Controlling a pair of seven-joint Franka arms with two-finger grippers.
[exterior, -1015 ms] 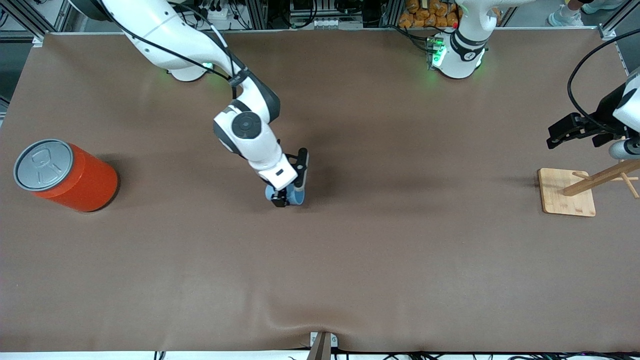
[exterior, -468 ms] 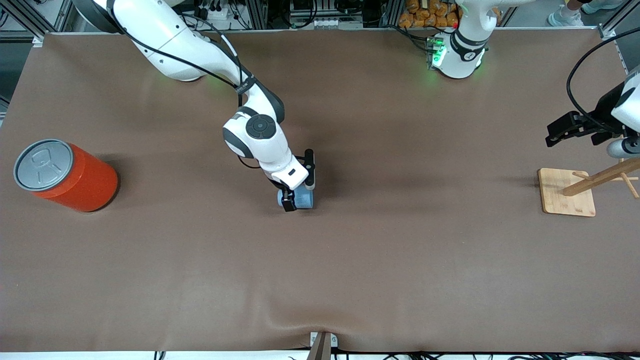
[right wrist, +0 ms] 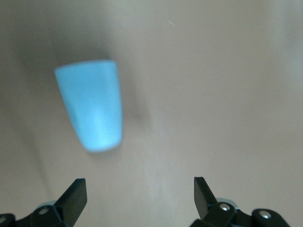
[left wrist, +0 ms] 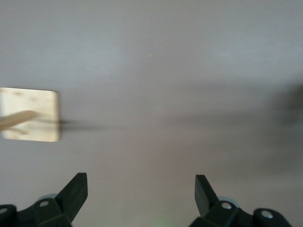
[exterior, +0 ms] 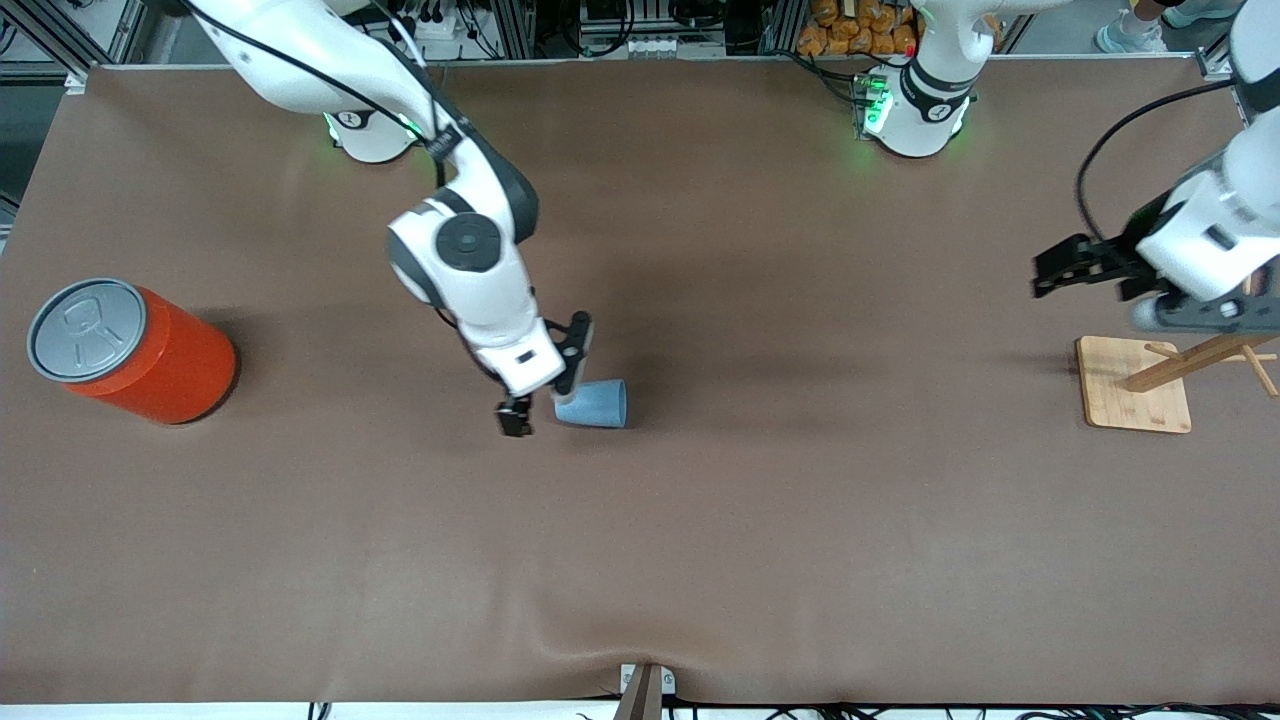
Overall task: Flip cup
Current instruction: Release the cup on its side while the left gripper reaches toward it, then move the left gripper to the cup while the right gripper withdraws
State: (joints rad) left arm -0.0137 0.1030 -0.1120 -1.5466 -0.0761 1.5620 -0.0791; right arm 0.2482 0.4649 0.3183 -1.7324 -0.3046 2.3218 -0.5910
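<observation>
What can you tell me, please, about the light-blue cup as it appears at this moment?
The cup is a small, light-blue, tapered tumbler of matte plastic with no handle. It lies on its side on the brown table, its wide end toward the left arm's end of the table and its narrow end by the right gripper. That gripper is open and grips nothing; whether a finger grazes the cup cannot be told. The right wrist view shows its smooth, unmarked wall.

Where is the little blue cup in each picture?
Front view: the cup lies mid-table, beside the right pincer.
Right wrist view: the cup lies on the brown table, past the open pincer.
Left wrist view: not in it.
Shared landmark: the brown table.
</observation>
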